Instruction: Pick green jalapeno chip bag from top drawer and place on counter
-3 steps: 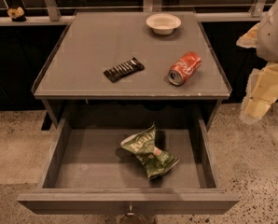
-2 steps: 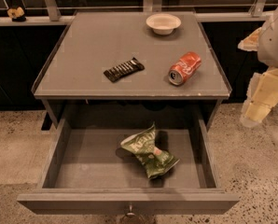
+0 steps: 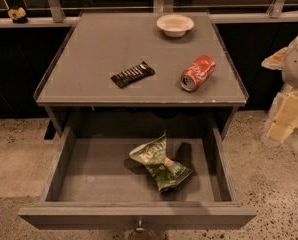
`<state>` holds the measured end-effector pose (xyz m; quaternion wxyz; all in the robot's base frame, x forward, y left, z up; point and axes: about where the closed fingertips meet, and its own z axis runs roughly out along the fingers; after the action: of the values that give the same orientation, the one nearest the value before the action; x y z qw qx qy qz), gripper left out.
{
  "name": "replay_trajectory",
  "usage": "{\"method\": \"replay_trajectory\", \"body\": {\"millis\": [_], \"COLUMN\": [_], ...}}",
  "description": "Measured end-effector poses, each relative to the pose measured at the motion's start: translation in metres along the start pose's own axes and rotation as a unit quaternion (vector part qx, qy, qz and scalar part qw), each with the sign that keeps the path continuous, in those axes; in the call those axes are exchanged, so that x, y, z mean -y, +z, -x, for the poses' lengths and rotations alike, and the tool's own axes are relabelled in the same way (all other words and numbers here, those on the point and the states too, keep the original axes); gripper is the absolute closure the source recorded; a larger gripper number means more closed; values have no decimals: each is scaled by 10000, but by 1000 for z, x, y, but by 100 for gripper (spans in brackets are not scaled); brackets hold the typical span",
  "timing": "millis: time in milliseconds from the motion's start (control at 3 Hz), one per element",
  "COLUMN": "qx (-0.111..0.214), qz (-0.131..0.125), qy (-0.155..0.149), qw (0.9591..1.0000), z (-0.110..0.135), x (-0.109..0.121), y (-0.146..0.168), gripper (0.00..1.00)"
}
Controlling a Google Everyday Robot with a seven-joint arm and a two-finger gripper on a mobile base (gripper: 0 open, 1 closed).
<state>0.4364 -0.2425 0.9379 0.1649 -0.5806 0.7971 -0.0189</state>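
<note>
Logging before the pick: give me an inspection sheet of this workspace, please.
Surface: counter grey, flat; top drawer pulled open.
Job's things: green jalapeno chip bag crumpled, lying in the drawer.
Clutter: dark candy bar wrapper, red soda can on its side, white bowl, all on the counter.
Grippers: gripper at the right edge, beside the cabinet, apart from the bag.
Cables: nothing seen.
Surroundings: speckled floor; railing behind.

Red soda can (image 3: 198, 73): on its side, my reference. Dark striped candy bar (image 3: 133, 74): left of the can, apart. White bowl (image 3: 175, 24): behind the can, upright. Small yellowish object (image 3: 18, 15): far behind-left of the can. My gripper (image 3: 284, 121): well right of the can, above speckled floor (image 3: 269, 184).
</note>
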Motion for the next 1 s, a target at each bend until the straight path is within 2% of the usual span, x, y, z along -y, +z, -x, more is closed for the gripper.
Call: {"method": "replay_trajectory", "body": {"millis": [333,667,1000], "qx": [179,618,975], "qz": [312,1039,1782], "qy": [-20,25,-137], "qw": [9994,9927,9791], "z": [-2,2,21], "x": [-27,-79,-130], "y": [28,99,167], "gripper": [0,0,0]}}
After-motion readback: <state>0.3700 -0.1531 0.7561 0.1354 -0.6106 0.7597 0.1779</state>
